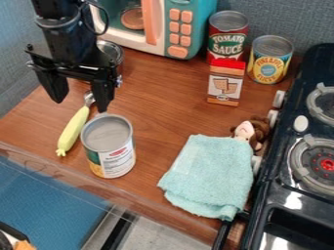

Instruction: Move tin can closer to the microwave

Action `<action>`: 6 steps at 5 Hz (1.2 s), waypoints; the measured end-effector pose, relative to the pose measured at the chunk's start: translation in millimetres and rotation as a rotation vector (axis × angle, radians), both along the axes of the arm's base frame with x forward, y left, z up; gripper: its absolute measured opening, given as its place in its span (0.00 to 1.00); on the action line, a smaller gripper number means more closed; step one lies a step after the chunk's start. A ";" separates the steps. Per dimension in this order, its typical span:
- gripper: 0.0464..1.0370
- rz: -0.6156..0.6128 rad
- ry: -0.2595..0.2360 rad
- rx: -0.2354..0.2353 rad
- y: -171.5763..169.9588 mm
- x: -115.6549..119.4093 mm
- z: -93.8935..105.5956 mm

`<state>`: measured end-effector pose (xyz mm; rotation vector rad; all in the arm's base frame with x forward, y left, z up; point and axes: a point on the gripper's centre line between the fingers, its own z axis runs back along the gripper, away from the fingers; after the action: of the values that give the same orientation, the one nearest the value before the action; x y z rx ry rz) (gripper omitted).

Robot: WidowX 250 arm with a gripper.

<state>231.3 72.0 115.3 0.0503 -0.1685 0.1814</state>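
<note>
from my end i see the gripper (80,106) hanging at the upper left over the wooden counter (156,102), its two fingers spread apart with nothing between them, while my tin can (112,151) stands upright near the front edge, well apart from the teal microwave (190,6). a utensil with a yellow-green handle (73,128) lies just beside the can, and over to the right i have a folded light-blue cloth (212,173) near the black stove (271,197).

Bright, diffuse light; soft shadows on the desk (163,93) beside the stove (263,215), whose near part catches white glare.
</note>
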 end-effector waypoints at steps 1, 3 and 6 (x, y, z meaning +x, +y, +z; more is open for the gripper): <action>0.96 0.000 0.022 -0.011 -1.7 -3.5 -6.2; 0.96 -0.027 -0.023 -0.004 -13.6 -34.1 6.5; 0.96 -0.062 0.041 0.015 -14.5 -62.1 -28.3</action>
<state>169.2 57.5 87.0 0.0633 -0.1301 0.1174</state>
